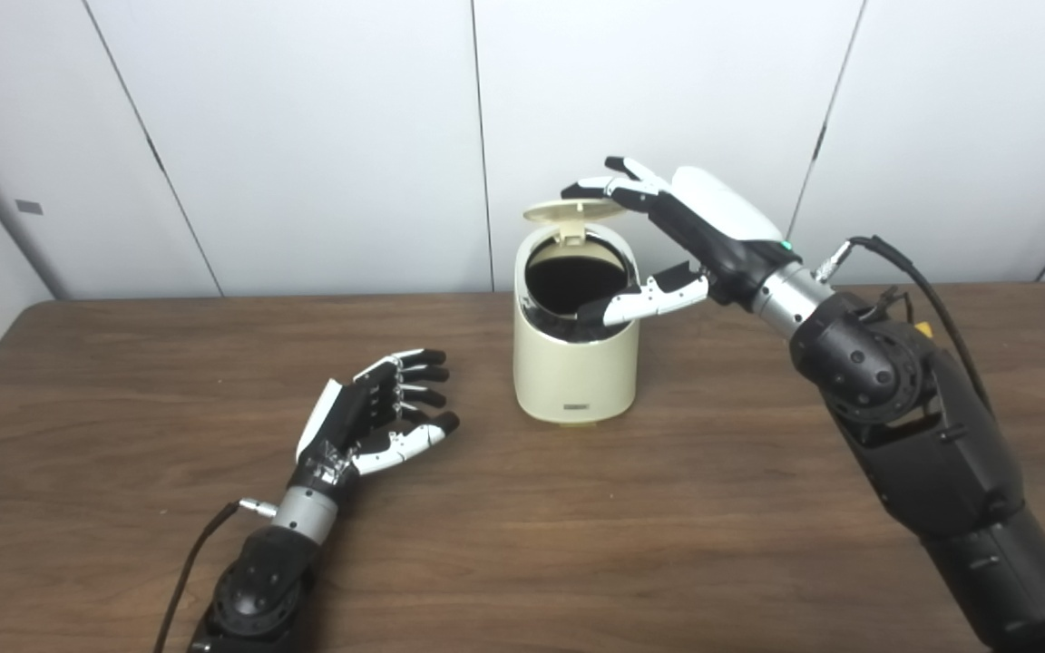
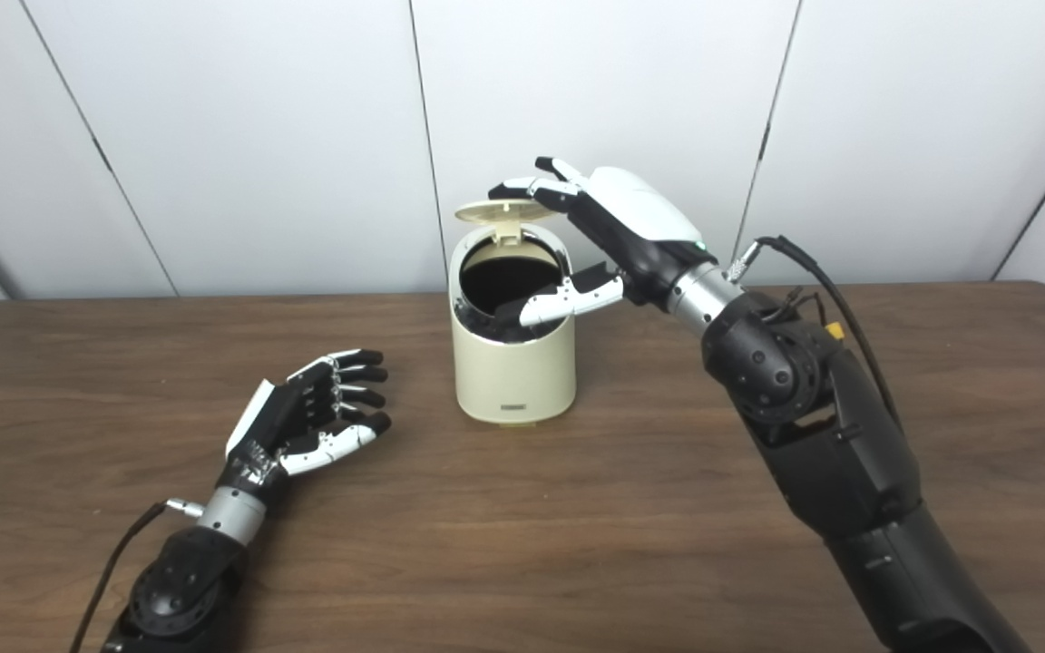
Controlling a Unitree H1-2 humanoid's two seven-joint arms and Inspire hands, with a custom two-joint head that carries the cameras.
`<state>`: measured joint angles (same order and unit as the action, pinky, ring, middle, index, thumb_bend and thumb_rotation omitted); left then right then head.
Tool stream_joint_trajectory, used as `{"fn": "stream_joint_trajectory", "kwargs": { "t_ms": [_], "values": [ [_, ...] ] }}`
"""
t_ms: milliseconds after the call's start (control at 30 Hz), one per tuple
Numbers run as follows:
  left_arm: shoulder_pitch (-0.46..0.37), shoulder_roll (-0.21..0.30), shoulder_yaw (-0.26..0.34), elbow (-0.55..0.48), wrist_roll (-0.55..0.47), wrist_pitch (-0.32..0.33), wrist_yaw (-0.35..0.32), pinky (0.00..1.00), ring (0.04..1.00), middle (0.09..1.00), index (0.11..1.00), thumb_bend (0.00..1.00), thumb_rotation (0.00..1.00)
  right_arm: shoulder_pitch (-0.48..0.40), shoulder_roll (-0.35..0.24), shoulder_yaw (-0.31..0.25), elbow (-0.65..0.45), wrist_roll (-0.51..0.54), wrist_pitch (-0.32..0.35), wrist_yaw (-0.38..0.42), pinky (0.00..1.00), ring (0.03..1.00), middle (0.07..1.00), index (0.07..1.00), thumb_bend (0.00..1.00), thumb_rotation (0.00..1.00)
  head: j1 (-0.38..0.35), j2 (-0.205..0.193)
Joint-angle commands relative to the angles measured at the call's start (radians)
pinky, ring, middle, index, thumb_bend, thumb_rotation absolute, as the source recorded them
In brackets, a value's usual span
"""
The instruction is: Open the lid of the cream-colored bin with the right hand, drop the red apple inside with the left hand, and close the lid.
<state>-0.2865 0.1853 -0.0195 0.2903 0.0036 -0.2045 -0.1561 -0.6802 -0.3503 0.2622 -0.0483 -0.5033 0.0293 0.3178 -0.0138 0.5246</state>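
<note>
bright, even light from overhead; soft faint shadows on the brown wooden tabletop (image 1: 668, 508), mild sheen there, slightly soft focus throughout, no real glare.

bin (image 1: 575, 363) stands mid-table (image 1: 668, 544), lid (image 1: 574, 210) raised behind its opening. right hand (image 1: 668, 238) above the bin's right side; left hand (image 1: 368, 417) lies left, nearer.

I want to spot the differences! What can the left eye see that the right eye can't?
Only the left eye view: little, just more wall beyond the table's left end. Only the right eye view: the table's rounded right corner. Both: the cream bin with its lid up, the right hand at it, the left hand empty, no apple.
</note>
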Motion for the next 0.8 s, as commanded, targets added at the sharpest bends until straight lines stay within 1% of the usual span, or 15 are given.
{"fn": "stream_joint_trajectory", "kwargs": {
  "t_ms": [0, 100, 200, 300, 400, 467, 600, 700, 767],
  "values": [
    [-0.015, -0.001, 0.003, -0.011, 0.004, -0.024, 0.011, 0.53, 0.647, 0.735, 0.778, 0.65, 0.18, -0.039, -0.015, -0.008, -0.039, -0.004, -0.042, -0.011, 0.88, 0.985, 0.830, 0.819, 0.79, 0.57, 0.000, 0.000],
    [-0.017, 0.001, 0.005, -0.009, 0.000, -0.027, 0.006, 0.53, 0.649, 0.740, 0.782, 0.65, 0.19, -0.032, -0.019, -0.008, -0.053, -0.007, -0.054, -0.006, 0.88, 0.984, 0.824, 0.821, 0.78, 0.56, 0.000, 0.002],
    [-0.019, 0.001, 0.007, -0.005, -0.007, -0.031, 0.003, 0.54, 0.651, 0.740, 0.782, 0.64, 0.18, -0.026, -0.024, -0.007, -0.069, -0.012, -0.054, 0.006, 0.89, 0.987, 0.825, 0.827, 0.79, 0.59, -0.001, 0.004],
    [-0.020, 0.001, 0.010, -0.002, -0.010, -0.030, 0.002, 0.54, 0.647, 0.737, 0.782, 0.64, 0.16, -0.021, -0.028, -0.006, -0.082, -0.020, -0.046, 0.017, 0.91, 0.992, 0.829, 0.831, 0.80, 0.58, -0.001, 0.006],
    [-0.021, 0.001, 0.010, 0.001, -0.012, -0.035, -0.001, 0.54, 0.649, 0.738, 0.785, 0.63, 0.16, -0.016, -0.034, -0.001, -0.090, -0.038, -0.044, 0.029, 0.94, 0.995, 0.826, 0.828, 0.81, 0.57, 0.000, 0.009],
    [-0.021, 0.001, 0.010, 0.001, -0.005, -0.033, 0.005, 0.53, 0.649, 0.735, 0.778, 0.64, 0.17, -0.013, -0.035, -0.001, -0.094, -0.041, -0.040, 0.039, 0.95, 0.998, 0.823, 0.824, 0.80, 0.58, 0.000, 0.009],
    [-0.022, 0.001, 0.012, 0.000, -0.017, -0.028, -0.004, 0.55, 0.658, 0.741, 0.782, 0.64, 0.18, -0.009, -0.036, 0.002, -0.087, -0.054, -0.045, 0.049, 0.93, 0.994, 0.812, 0.811, 0.79, 0.58, 0.004, 0.010],
    [-0.022, 0.001, 0.013, 0.002, -0.017, -0.030, -0.003, 0.54, 0.656, 0.741, 0.783, 0.64, 0.18, -0.005, -0.036, 0.005, -0.077, -0.063, -0.052, 0.048, 0.92, 0.985, 0.806, 0.804, 0.79, 0.58, 0.004, 0.011],
    [-0.022, 0.000, 0.014, 0.001, -0.018, -0.030, -0.001, 0.53, 0.652, 0.737, 0.781, 0.64, 0.17, -0.001, -0.035, 0.006, -0.070, -0.067, -0.061, 0.043, 0.94, 0.979, 0.800, 0.805, 0.79, 0.57, 0.004, 0.011]
  ]
}}
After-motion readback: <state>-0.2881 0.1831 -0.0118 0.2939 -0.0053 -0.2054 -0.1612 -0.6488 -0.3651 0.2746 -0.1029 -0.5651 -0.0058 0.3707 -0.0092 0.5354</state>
